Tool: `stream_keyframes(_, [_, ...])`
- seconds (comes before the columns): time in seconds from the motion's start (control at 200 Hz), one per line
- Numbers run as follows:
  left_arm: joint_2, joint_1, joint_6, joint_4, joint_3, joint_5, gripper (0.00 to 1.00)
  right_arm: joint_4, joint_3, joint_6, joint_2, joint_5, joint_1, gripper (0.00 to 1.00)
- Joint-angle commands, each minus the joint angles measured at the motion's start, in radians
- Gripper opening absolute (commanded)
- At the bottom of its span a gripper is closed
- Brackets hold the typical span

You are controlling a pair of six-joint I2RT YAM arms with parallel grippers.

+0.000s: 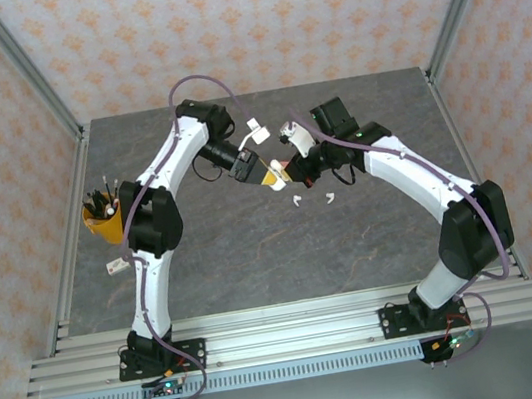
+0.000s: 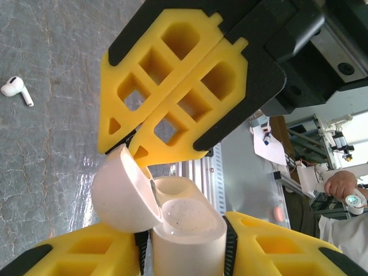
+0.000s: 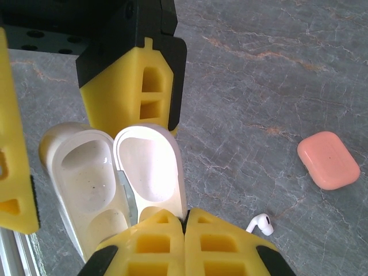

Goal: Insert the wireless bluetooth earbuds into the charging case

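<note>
the left gripper [image 2: 187,241] is clamped on the base of an open white charging case [image 2: 187,230]. in the left wrist view the case stands at bottom centre, with a yellow finger pressed against each side. its lid [image 2: 123,192] is swung open toward the left of the frame.

the right gripper [image 3: 184,217] has its two yellow fingers closed flat against each other, with nothing between them. in the right wrist view their tips sit at bottom centre, right at the lower rim of the lid, though i cannot tell if they actually touch it. the case base lies left of the lid there, between the left gripper's fingers at the top and at the left edge.

in the top view both arms meet a little above the middle of the grey stone-patterned table [image 1: 256,262]. the white earbuds [image 1: 297,200] lie on the table just below the grippers, apart from the case. one of them shows at upper left in the left wrist view, another at lower right in the right wrist view. a closed pink charging case [image 3: 329,160] lies on the table at the right edge of that view.

a yellow cup [image 1: 103,223] of pens stands at the table's left edge.
</note>
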Motion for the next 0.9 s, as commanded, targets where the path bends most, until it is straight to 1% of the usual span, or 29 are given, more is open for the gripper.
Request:
stream_keyframes(0.0, [0.015, -0.009, 0.021, -0.052, 0.035, 0.029, 0.39, -0.010, 0.039, 0.000, -0.025, -0.022, 0.006, 0.00])
stream_keyframes(0.205, [0.022, -0.011, 0.019, -0.052, 0.043, 0.029, 0.35, -0.010, 0.037, 0.001, -0.026, -0.024, 0.006, 0.00])
stream_keyframes(0.285, [0.024, -0.013, 0.017, -0.049, 0.045, 0.029, 0.31, -0.008, 0.036, 0.002, -0.026, -0.023, 0.006, 0.00])
stream_keyframes(0.395, [0.024, -0.012, 0.017, -0.049, 0.045, 0.030, 0.22, -0.008, 0.036, 0.006, -0.028, -0.013, 0.006, 0.00])
stream_keyframes(0.51, [0.021, -0.011, 0.032, -0.059, 0.041, 0.030, 0.15, 0.016, 0.036, 0.040, -0.043, 0.058, 0.007, 0.00])
stream_keyframes(0.555, [0.019, -0.011, 0.040, -0.063, 0.035, 0.051, 0.11, 0.026, 0.041, 0.061, -0.050, 0.101, 0.005, 0.04])
stream_keyframes(0.661, [0.007, -0.005, 0.051, -0.062, 0.009, 0.060, 0.03, 0.043, 0.059, 0.132, -0.073, 0.179, -0.011, 0.17])
stream_keyframes(0.721, [0.000, -0.002, 0.051, -0.054, -0.006, 0.060, 0.00, 0.043, 0.069, 0.177, -0.096, 0.190, -0.033, 0.25])
stream_keyframes(0.756, [-0.005, 0.000, 0.049, -0.048, -0.014, 0.056, 0.00, 0.049, 0.069, 0.206, -0.114, 0.198, -0.047, 0.33])
stream_keyframes(0.826, [-0.024, 0.003, 0.018, -0.015, -0.036, 0.044, 0.00, 0.059, 0.059, 0.248, -0.153, 0.209, -0.071, 0.35])
stream_keyframes(0.891, [-0.057, 0.002, -0.060, 0.062, -0.076, 0.039, 0.00, 0.073, 0.037, 0.272, -0.196, 0.227, -0.080, 0.36])
stream_keyframes(0.896, [-0.061, 0.002, -0.070, 0.074, -0.081, 0.024, 0.00, 0.073, 0.035, 0.273, -0.200, 0.228, -0.080, 0.36])
